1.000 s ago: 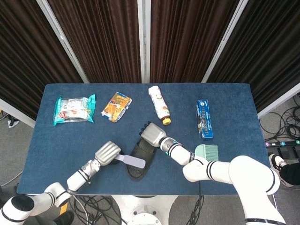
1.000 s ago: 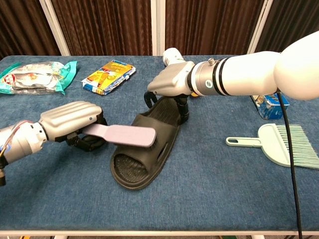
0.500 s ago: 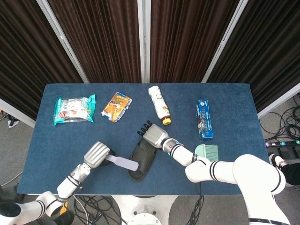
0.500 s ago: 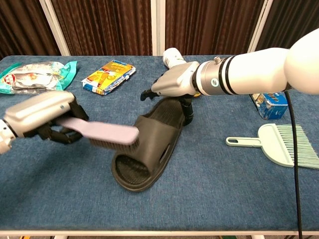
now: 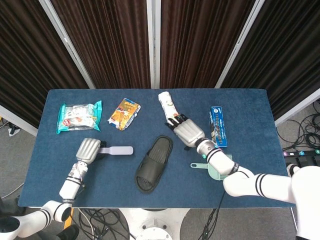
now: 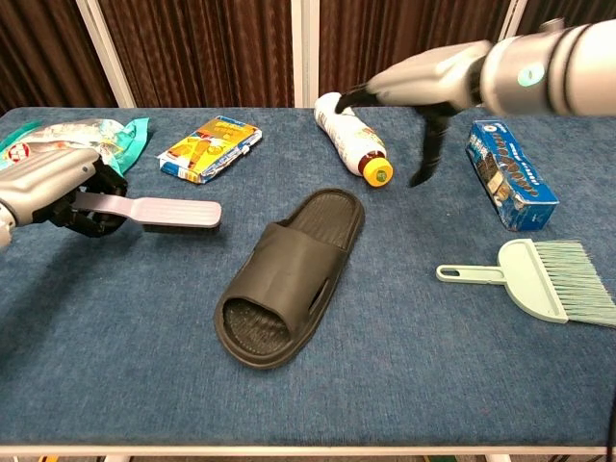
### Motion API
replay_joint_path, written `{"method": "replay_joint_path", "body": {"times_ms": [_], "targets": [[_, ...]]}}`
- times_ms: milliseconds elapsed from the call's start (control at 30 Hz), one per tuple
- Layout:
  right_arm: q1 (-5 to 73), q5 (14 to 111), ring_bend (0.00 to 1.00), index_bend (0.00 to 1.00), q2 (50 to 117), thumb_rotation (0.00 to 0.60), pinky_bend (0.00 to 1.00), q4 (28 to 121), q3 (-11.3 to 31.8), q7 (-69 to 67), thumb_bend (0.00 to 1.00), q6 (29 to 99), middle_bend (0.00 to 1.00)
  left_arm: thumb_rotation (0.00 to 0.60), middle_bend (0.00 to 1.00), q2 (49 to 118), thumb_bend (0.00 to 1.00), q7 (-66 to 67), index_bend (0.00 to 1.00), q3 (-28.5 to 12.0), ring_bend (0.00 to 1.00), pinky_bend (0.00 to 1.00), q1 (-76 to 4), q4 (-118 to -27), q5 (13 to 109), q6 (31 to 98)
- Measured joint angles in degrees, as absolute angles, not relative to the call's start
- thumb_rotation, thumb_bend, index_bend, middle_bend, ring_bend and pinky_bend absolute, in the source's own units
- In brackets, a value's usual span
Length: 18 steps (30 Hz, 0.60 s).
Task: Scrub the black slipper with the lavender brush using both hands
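Slipper (image 6: pixel 289 279), black, lies flat on the blue table (image 6: pixel 433 385) near its middle, toe toward the near left, heel toward the far right; no hand touches it. In the head view the slipper (image 5: pixel 154 163) has bare cloth on all sides.

Brush (image 6: pixel 159 212), lavender, gripped by its handle in the left hand (image 6: pixel 58 188), fingers wrapped around it; the head of the brush points right toward the slipper and stops well short of it. In the head view the left hand (image 5: pixel 87 150) sits left of the slipper, with the brush (image 5: pixel 116 150) between them.

Right hand (image 6: pixel 423 87), holding nothing, fingers apart and hanging down, raised above the table to the far right of the slipper. In the head view the right hand (image 5: pixel 188 132) lies between the bottle and the blue box.

Bottle (image 6: pixel 351 138), white with an orange cap, on its side just beyond the slipper's heel, cap toward the near right.

Box (image 6: pixel 510 173), blue, far right, beyond the dustpan.

Dustpan (image 6: pixel 534 279), pale green with a bristled edge, near right, its handle pointing left toward the slipper, apart from it.

Snack packet (image 6: pixel 210 147), yellow and orange, far left of centre.

Bag (image 6: pixel 72 144), teal-edged, at the far left corner, just beyond the left hand.

Nothing lies between the brush head and the slipper.
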<state>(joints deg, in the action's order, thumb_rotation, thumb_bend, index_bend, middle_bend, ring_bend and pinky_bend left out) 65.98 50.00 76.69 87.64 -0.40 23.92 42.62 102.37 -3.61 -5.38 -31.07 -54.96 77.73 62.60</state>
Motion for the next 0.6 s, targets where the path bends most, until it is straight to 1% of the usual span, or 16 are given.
{"method": "replay_joint_path", "body": {"times_ms": [67,133,167,233,267,333,433,467,533,600], "targets": [[63.64,52.12,0.00,0.00,73.98,0.600,0.00,88.91,-0.50,21.41,0.01,43.97,0.00,0.600,0.58,102.06,0.22,-1.07,0.46,-5.67,0.46,0.71,-31.22,-56.45,76.98,61.77],[61.60,54.17,0.00,0.00,71.73,0.600,0.00,90.00,-0.67,19.53,0.01,45.30,0.00,0.588,0.44,101.70,0.16,0.24,0.30,-5.88,0.34,0.56,-31.23,-57.98,76.58,61.52],[60.19,55.55,0.00,0.00,70.25,0.600,0.00,90.75,-0.81,18.34,0.01,46.30,0.00,0.569,0.40,101.35,0.15,0.47,0.26,-6.03,0.30,0.51,-31.15,-59.05,76.45,61.59],[58.08,57.53,0.00,0.00,68.08,0.600,0.00,91.82,-1.05,16.56,0.01,47.82,0.00,0.499,0.31,100.59,0.13,0.21,0.19,-6.24,0.22,0.41,-30.88,-60.77,76.47,62.15],[56.68,58.71,0.00,0.00,66.66,0.600,0.00,92.45,-1.27,15.41,0.01,48.80,0.00,0.466,0.28,99.83,0.13,-0.20,0.18,-6.32,0.20,0.38,-30.60,-61.96,76.63,62.77],[54.58,60.35,0.00,0.00,64.62,0.600,0.00,93.28,-1.71,13.86,0.02,50.20,0.00,0.436,0.24,98.30,0.13,-0.96,0.16,-6.31,0.17,0.35,-30.13,-63.76,77.05,63.60],[50.91,62.63,0.00,0.00,61.44,0.600,0.00,94.61,-2.82,12.14,0.03,52.59,0.00,0.437,0.24,94.79,0.13,-2.46,0.16,-5.99,0.16,0.33,-29.17,-67.03,77.90,64.77],[49.35,63.40,0.00,0.00,60.29,0.600,0.00,95.17,-3.30,11.43,0.03,53.70,0.00,0.450,0.24,93.12,0.13,-3.28,0.16,-5.85,0.16,0.33,-28.63,-68.46,78.21,65.36],[46.86,64.41,0.00,0.00,58.95,0.600,0.00,95.95,-3.98,10.22,0.04,55.73,0.00,0.492,0.24,90.67,0.13,-4.66,0.17,-5.83,0.17,0.32,-27.50,-70.36,78.53,66.99],[43.76,65.62,0.00,0.00,58.08,0.600,0.00,96.50,-4.64,8.67,0.05,58.86,0.00,0.551,0.24,88.87,0.13,-6.00,0.18,-6.03,0.17,0.32,-25.81,-71.61,78.65,69.92]]}}
